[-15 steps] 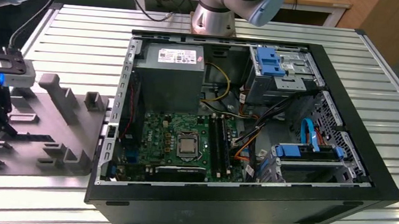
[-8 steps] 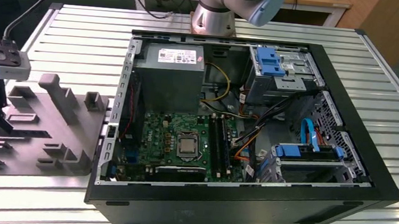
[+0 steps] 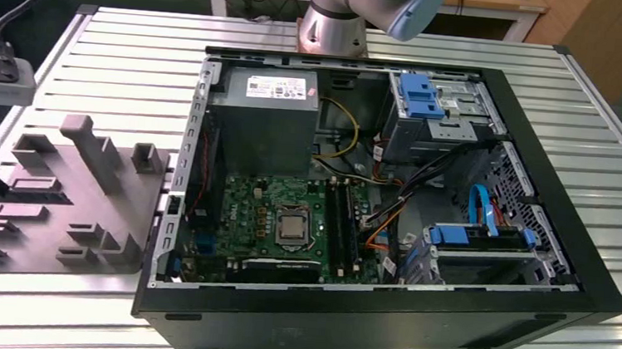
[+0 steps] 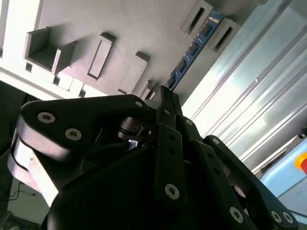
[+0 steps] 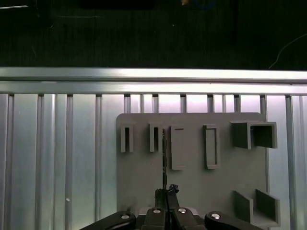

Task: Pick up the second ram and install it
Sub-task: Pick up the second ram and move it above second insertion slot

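- Step in hand: the pick-up. The gripper [image 5: 165, 193] is pressed together on one end of the second ram [image 4: 193, 47], pinching the stick edgewise.
- The second ram stands over the grey fixture plate [image 5: 201, 187]. The plate lies on the table [image 5: 53, 158] near its edge on the exterior view's left, beside the open computer case [image 3: 389, 318].
- Whether the stick is clear of the plate's slot cannot be told.
- Judgement: installation is not yet done. The next move calls for a straight, untwisted lift, then square alignment over the memory slots [image 3: 343, 219] inside the case.
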Available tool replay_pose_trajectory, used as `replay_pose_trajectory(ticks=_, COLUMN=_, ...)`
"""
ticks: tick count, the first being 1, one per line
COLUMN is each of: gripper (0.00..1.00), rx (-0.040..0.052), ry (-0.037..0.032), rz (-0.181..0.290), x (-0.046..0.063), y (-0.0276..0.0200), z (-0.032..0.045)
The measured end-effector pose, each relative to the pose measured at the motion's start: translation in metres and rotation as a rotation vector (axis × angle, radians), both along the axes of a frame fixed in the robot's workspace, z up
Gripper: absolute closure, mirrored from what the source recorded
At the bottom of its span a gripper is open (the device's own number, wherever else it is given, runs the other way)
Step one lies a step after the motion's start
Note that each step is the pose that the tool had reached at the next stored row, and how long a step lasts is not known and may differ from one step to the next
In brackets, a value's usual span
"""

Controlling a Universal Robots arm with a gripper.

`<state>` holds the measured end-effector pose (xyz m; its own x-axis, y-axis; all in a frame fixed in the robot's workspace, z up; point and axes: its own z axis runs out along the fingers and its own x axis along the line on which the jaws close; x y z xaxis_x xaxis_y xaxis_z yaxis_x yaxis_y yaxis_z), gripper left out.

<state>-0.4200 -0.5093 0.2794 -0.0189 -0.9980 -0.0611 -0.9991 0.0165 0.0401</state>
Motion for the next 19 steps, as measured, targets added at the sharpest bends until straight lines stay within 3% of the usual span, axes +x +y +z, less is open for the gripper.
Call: replay_pose_trajectory(ticks=19, gripper=0.88, rx=0.019, ry=-0.0001, rz=0.0, x=0.0, y=0.0, z=0.0507)
